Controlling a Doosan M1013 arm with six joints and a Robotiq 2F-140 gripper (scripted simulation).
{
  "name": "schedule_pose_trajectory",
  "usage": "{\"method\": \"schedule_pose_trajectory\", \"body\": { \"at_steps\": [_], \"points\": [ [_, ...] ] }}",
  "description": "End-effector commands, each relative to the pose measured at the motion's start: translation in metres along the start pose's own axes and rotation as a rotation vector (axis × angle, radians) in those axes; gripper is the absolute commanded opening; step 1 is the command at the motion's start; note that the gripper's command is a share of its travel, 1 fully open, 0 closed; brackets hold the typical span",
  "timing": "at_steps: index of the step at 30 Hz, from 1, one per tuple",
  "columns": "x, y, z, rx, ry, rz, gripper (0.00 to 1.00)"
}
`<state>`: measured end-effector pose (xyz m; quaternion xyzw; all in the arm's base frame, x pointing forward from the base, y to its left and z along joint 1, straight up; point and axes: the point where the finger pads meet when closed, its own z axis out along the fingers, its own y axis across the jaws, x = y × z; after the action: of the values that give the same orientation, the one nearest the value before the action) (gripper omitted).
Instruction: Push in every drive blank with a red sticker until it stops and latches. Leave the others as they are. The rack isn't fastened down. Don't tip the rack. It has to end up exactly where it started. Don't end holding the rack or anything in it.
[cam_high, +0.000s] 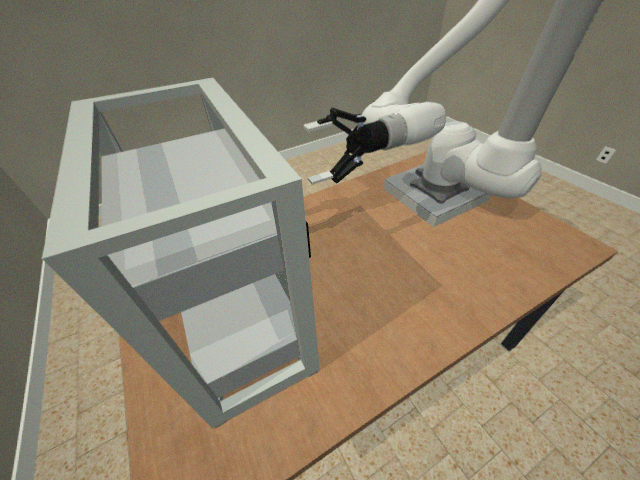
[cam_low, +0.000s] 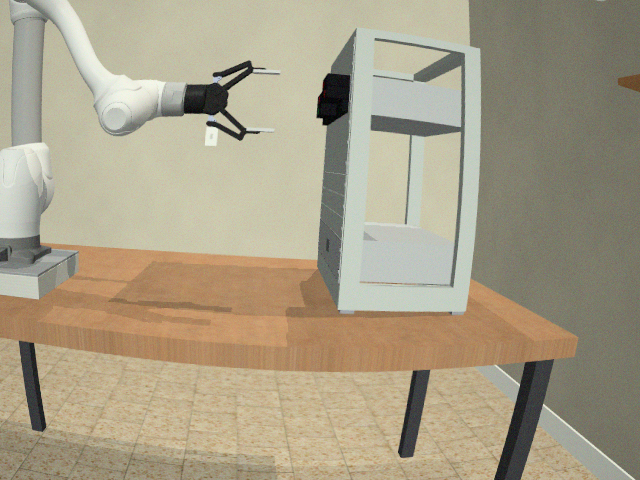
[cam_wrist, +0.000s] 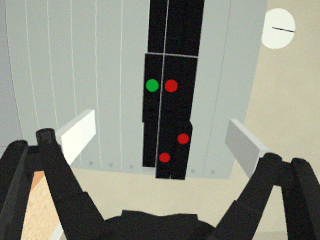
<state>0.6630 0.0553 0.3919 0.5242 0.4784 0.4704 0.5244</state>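
exterior: jaws wide, empty, facing rack; protruding blanks apparently red-stickered.

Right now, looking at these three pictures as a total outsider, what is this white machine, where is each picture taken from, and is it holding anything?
The white machine is a robot arm bolted to a grey base plate on a wooden table. The black claw at its tip is the end effector; its two fingers stand wide open with nothing between them.

One picture looks down from above, one looks from the side at table height, and the third is from a camera on the arm's wrist, looking out between the fingers.

On the table stands a tall grey rack. High on the face turned toward the arm sit black drive blanks. The wrist picture shows coloured stickers on them: one green and three red. The end effector hangs in the air, apart from the rack, pointing at those blanks.
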Motion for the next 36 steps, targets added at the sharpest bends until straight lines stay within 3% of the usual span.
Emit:
{"method": "schedule_pose_trajectory", "body": {
  "at_steps": [1,11,36],
  "points": [
    [0.010,0.000,0.022,-0.005,-0.001,0.003,1.00],
    [0.020,-0.003,0.048,-0.005,-0.001,0.003,1.00],
    [0.021,-0.003,0.049,-0.005,-0.001,0.003,1.00]
  ]
}}
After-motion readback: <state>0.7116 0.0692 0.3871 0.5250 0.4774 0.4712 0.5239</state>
